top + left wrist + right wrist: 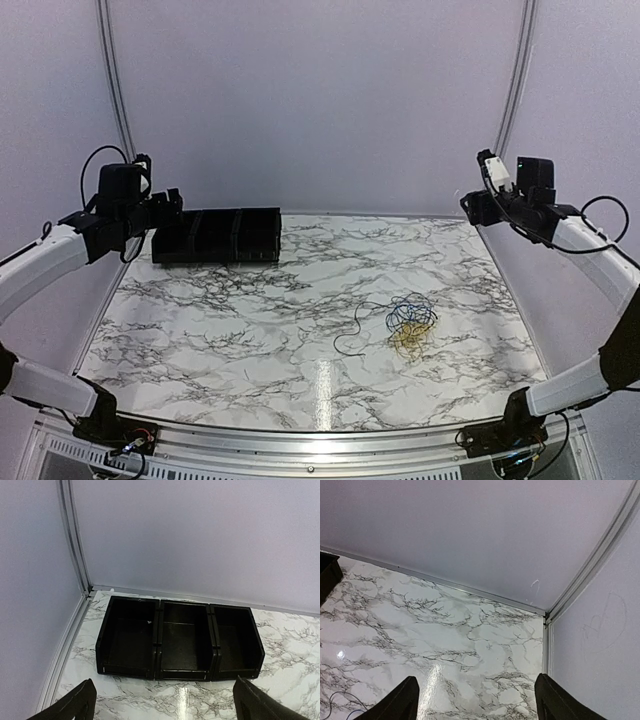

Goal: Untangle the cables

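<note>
The cables (408,322) lie in one small tangle on the marble table, right of centre: blue loops (411,310), yellow loops (409,341) and a thin black wire (350,336) trailing to the left. A bit of black and blue wire shows at the bottom left of the right wrist view (334,701). My left gripper (170,212) is raised at the far left, open and empty, above the black bins. My right gripper (472,206) is raised at the far right corner, open and empty. Both are far from the tangle.
A row of three black open bins (218,236) stands at the back left, and it fills the left wrist view (180,637). White walls with metal rails close the table at the back and sides. The table's back right corner (545,617) shows in the right wrist view.
</note>
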Controlling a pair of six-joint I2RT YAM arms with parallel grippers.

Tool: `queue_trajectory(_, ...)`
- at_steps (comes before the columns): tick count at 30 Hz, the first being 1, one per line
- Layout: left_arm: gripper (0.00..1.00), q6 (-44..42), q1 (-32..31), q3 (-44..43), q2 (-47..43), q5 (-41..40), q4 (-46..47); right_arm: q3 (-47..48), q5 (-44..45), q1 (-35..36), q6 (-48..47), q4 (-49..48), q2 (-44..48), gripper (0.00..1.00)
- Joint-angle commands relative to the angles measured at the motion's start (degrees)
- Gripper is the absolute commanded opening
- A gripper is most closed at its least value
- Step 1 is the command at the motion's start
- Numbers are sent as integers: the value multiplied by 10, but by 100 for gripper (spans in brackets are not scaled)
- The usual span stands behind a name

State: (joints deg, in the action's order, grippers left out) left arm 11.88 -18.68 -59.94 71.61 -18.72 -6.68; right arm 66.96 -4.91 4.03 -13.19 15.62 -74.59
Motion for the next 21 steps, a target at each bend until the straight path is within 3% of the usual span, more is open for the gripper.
queue_trajectory(1, 99, 37, 37, -11, 23, 1, 19, -19, 13, -23, -8, 0, 15, 87)
queue_trajectory(10, 99, 33, 42, -21, 70, 83, 65, -52, -111, -44, -118, 47, 34, 97)
queue_trajectory(14, 99, -2, -20, -56, 92, 78, 60, -45, -173, -28, -175, 85, 20, 94)
queue_trajectory(17, 99, -71, -110, -105, 109, -6, 44, -40, -185, 5, -242, 129, 2, 92)
queue_trajectory(21, 99, -15, -159, -121, 137, 5, 61, -23, -204, 43, -316, 197, -31, 79)
